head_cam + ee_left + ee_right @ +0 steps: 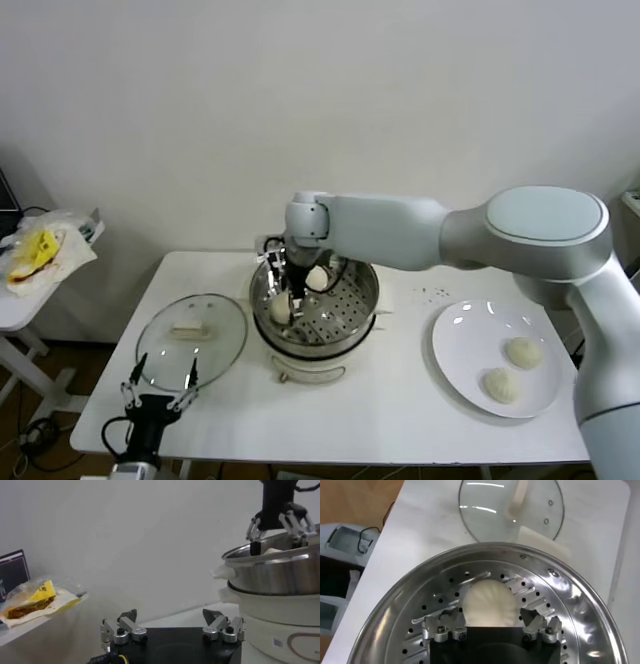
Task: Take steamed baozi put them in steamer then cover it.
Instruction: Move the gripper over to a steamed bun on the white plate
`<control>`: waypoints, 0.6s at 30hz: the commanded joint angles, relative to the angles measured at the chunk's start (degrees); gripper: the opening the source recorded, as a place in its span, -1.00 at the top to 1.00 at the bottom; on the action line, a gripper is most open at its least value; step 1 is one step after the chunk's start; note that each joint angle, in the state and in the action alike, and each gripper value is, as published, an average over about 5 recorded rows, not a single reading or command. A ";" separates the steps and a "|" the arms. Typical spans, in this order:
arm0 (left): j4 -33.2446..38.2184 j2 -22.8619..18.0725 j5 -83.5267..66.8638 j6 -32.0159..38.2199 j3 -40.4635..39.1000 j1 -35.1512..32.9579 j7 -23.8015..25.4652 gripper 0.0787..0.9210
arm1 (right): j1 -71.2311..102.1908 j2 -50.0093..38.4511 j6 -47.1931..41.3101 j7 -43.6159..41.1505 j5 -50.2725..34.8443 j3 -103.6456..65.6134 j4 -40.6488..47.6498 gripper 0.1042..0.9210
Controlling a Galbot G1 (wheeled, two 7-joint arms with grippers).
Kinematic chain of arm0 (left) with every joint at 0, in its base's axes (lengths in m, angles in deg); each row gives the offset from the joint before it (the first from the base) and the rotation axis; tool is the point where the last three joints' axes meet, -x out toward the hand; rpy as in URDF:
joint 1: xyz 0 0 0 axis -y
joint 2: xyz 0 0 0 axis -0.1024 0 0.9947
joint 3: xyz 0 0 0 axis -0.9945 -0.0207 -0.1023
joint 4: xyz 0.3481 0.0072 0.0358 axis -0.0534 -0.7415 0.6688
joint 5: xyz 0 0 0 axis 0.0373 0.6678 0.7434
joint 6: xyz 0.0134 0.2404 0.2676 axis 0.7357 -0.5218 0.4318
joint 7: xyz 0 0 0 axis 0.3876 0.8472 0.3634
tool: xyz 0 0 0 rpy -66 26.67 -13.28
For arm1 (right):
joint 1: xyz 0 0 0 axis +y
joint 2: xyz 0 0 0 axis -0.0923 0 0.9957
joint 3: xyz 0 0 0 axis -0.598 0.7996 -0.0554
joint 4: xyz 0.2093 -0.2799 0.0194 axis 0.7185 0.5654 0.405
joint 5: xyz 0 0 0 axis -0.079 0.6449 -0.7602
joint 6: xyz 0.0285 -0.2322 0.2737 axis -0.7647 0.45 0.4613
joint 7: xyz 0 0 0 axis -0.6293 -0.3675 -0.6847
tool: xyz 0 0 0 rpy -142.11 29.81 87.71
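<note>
Two buns are in the pot and two still wait, so the job looks about half done.

Nearest, at the bottom left of the head view, the left gripper (158, 391) is held above the table's (360, 425) front edge with its fingers spread and nothing in them. Just past it lies the glass lid (191, 338), flat on the table and off the pot.

At the lower right sits the white plate (462, 345) with two steamed baozi (512, 368) on it, side by side.

In the middle stands the steamer (352, 305). One bun (281, 309) lies at its left side, and another bun (317, 278) lies farther back. The right gripper (287, 281) hangs down inside the basket between them. In the right wrist view its fingers (440, 628) stand wide apart on both sides of a bun (488, 603), not squeezing it, so that bun looks let go.

Still to do, I think: move the two plate buns over, then put the lid on.
</note>
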 commanded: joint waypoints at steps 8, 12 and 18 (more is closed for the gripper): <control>-0.24 -0.33 -0.07 -0.11 0.19 0.18 -0.05 -0.77 | -15.00 -24.03 4.38 -5.66 1.79 2.46 -14.29 -0.76; -0.61 -0.57 -0.08 -0.03 0.38 0.08 -0.04 -0.77 | -17.51 -34.40 4.74 -6.77 4.41 4.96 -21.86 -0.76; -1.04 -1.08 -0.27 0.30 0.66 0.09 0.13 -0.77 | -13.81 -50.54 5.53 -7.25 12.17 6.12 -29.85 -0.76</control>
